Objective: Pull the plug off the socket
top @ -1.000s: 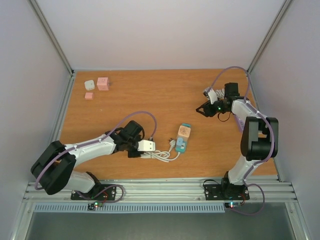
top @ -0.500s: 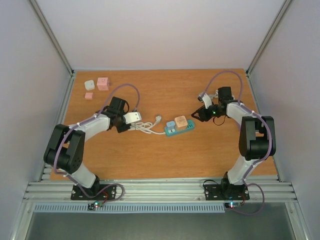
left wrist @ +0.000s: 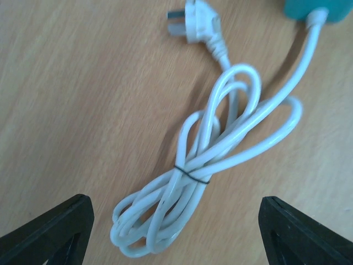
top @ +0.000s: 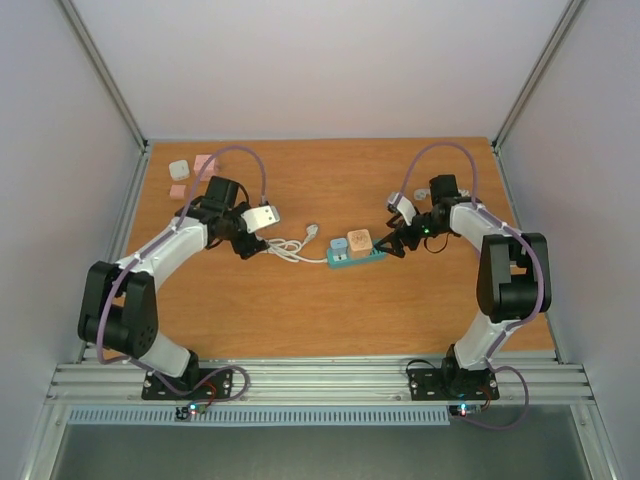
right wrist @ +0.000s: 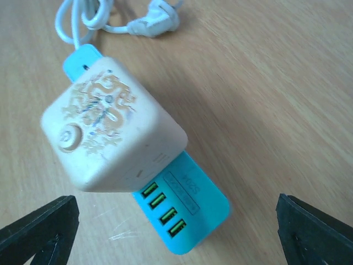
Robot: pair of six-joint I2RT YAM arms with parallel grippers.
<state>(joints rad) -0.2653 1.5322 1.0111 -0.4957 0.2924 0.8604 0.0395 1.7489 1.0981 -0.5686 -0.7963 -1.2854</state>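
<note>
The socket, a teal power strip (top: 365,259) (right wrist: 190,212), lies mid-table with a beige cube plug (top: 359,241) (right wrist: 110,132) seated in it and a light blue block (top: 339,248) beside that. Its white cord (top: 285,248) (left wrist: 204,176) lies coiled and tied, the cord's own plug end (left wrist: 198,27) loose on the wood. My left gripper (top: 250,244) (left wrist: 176,237) hovers open over the coil, fingers (left wrist: 49,232) on either side and clear of it. At the strip's right end my right gripper (top: 391,245) (right wrist: 176,237) stands wide open, touching nothing.
Small pink and white cubes (top: 205,163) sit at the back left corner. Metal frame posts and walls edge the table (top: 300,320) on both sides. The strip's four green USB ports (right wrist: 162,207) face the right gripper.
The left gripper dragged the cord and strip toward the back left, then opened and let the cord go. The right gripper moved left to the strip's end and opened wide.
</note>
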